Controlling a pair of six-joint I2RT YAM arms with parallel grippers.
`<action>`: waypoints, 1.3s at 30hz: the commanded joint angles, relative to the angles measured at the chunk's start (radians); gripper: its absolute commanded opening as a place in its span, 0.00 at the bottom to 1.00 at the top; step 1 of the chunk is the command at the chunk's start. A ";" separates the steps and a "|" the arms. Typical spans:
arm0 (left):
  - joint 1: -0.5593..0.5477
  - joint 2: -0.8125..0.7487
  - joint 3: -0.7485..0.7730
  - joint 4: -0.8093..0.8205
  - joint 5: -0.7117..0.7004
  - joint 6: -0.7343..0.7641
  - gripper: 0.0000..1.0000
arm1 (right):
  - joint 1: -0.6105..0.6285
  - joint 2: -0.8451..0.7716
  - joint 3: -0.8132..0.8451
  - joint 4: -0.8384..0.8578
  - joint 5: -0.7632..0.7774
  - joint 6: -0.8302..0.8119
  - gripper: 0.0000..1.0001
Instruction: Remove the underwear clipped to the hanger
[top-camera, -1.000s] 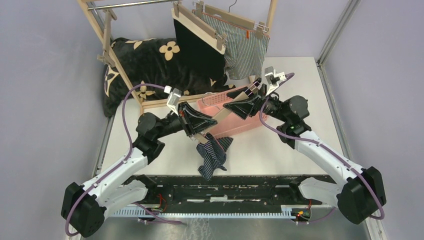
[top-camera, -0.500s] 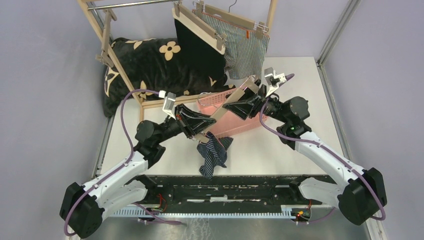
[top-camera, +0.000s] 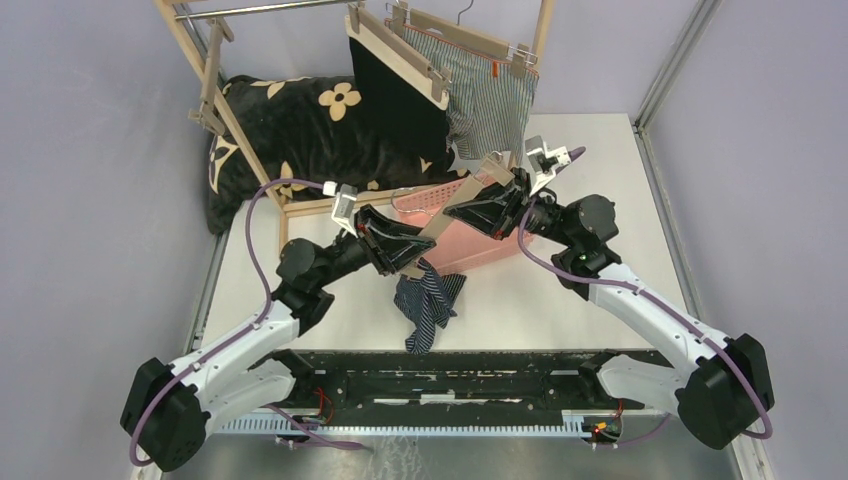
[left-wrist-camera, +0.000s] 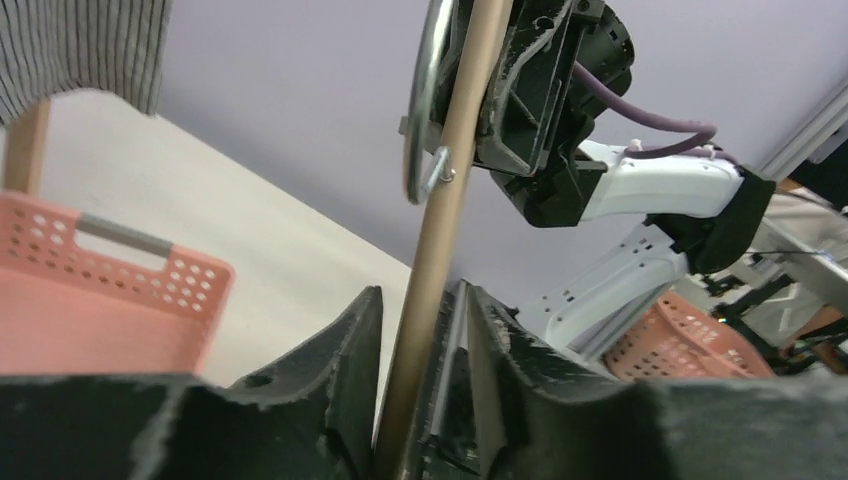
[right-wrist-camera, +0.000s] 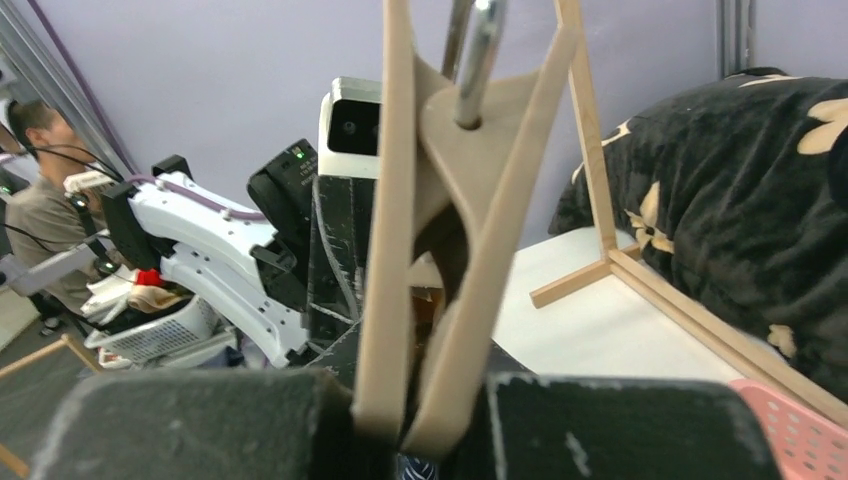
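Hanger (left-wrist-camera: 445, 230) of wood, gripped once.
Left pincer (left-wrist-camera: 420, 345) is opening and right pincer (right-wrist-camera: 415, 405) clamps it; navy striped boxer shorts (top-camera: 428, 305) dangle below.

Your left gripper (left-wrist-camera: 425, 322) is letting go of the wooden hanger (left-wrist-camera: 448, 190); your right gripper (left-wrist-camera: 532, 95) holds it higher up, by the hook (left-wrist-camera: 419, 112).

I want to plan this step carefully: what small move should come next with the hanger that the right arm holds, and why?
Probably finish opening the left gripper and lower it to the navy shorts to tug them free. It is already opening and the right gripper is shut on the hanger, so the right one could likely hold it alone. The shorts hang from its lower end, not yet freed.
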 joint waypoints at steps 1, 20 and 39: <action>-0.012 -0.057 0.013 -0.060 -0.023 0.062 0.66 | -0.001 -0.017 0.008 0.028 0.019 -0.077 0.01; -0.012 -0.182 -0.030 -0.334 -0.186 0.237 0.99 | 0.002 -0.120 0.002 0.020 0.011 -0.046 0.01; -0.012 -0.260 -0.061 -0.335 -0.100 0.206 0.75 | 0.002 -0.142 0.006 -0.063 0.092 -0.124 0.01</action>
